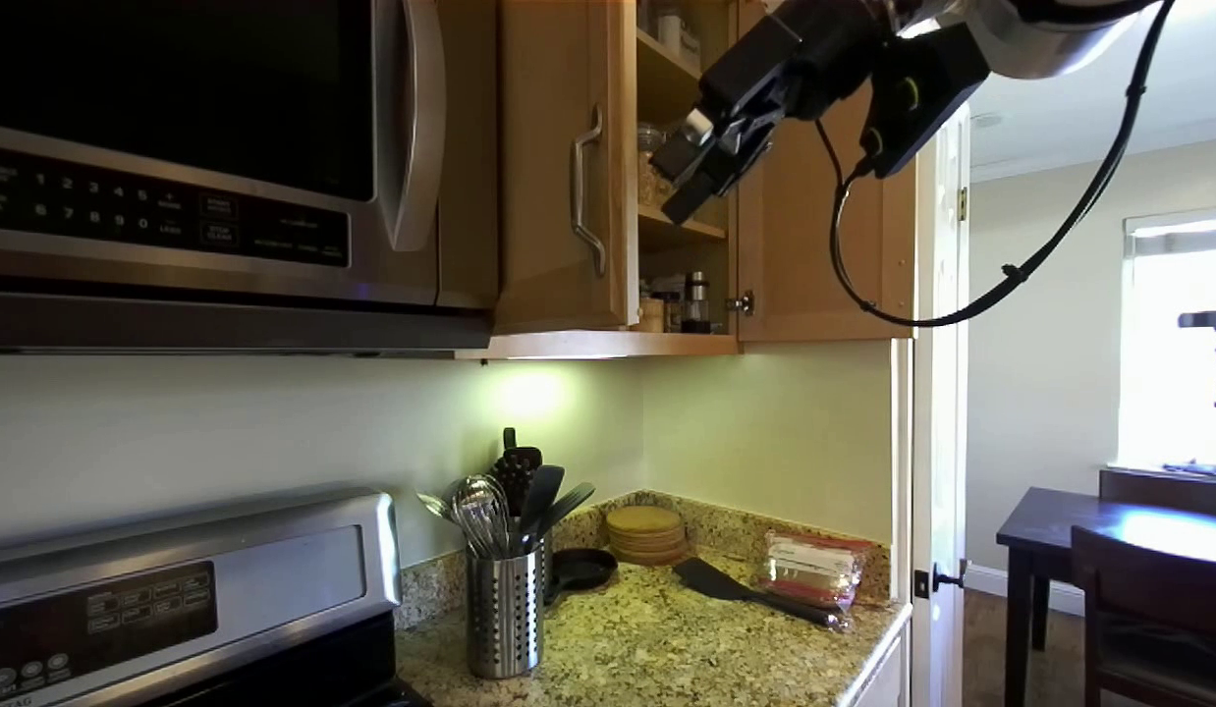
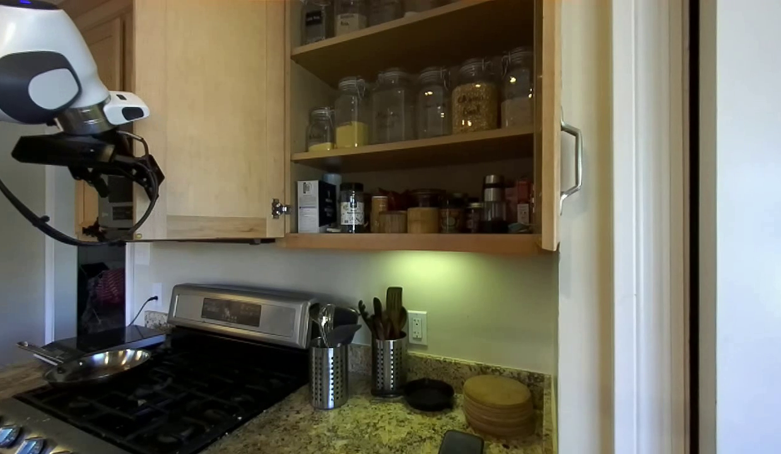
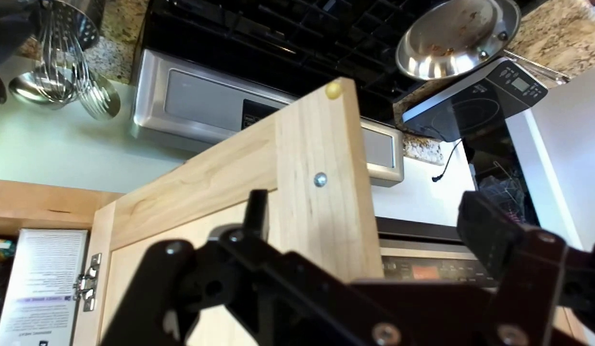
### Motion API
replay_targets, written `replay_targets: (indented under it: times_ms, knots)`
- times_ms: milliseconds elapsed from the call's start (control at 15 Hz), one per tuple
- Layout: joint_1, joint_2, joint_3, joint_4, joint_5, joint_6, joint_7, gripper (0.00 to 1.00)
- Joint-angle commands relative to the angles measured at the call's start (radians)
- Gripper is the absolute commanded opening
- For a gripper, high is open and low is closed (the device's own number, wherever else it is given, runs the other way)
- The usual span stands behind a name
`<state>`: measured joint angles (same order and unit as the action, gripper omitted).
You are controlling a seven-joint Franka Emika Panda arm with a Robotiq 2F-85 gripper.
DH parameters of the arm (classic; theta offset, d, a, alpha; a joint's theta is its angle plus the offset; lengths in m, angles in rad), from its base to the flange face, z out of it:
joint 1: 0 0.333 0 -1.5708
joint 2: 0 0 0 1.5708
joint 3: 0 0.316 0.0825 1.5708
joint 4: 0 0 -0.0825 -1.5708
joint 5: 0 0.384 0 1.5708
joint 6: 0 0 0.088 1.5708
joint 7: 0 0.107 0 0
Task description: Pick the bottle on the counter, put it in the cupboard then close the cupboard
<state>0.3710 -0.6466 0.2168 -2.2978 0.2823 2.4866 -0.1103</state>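
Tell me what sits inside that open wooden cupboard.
The cupboard holds glass jars on two upper shelves; below are a printed box, dark-capped bottle, tan containers and more. Anything directly behind the box or bottle is covered.

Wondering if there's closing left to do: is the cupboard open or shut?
Open: in an exterior view, the cupboard shows jars on its shelves, and both doors stand swung outward.

I'm seeing smooth, satin-looking wood on the cupboard [image 2: 214,126], speckled stone on the counter [image 1: 667,643], shiny perforated metal on the utensil holder [image 1: 505,614], clear glass jars [image 2: 475,104]; my gripper [image 3: 365,211] is showing matt.
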Motion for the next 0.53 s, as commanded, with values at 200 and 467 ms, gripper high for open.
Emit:
replay_targets:
  times_ms: [200, 467]
  knots:
    - [-0.028, 0.03, 0.058, 0.013, -0.039, 0.115, 0.105, 1.0]
    - [-0.069, 0.07, 0.087, 0.023, -0.085, 0.186, 0.159, 1.0]
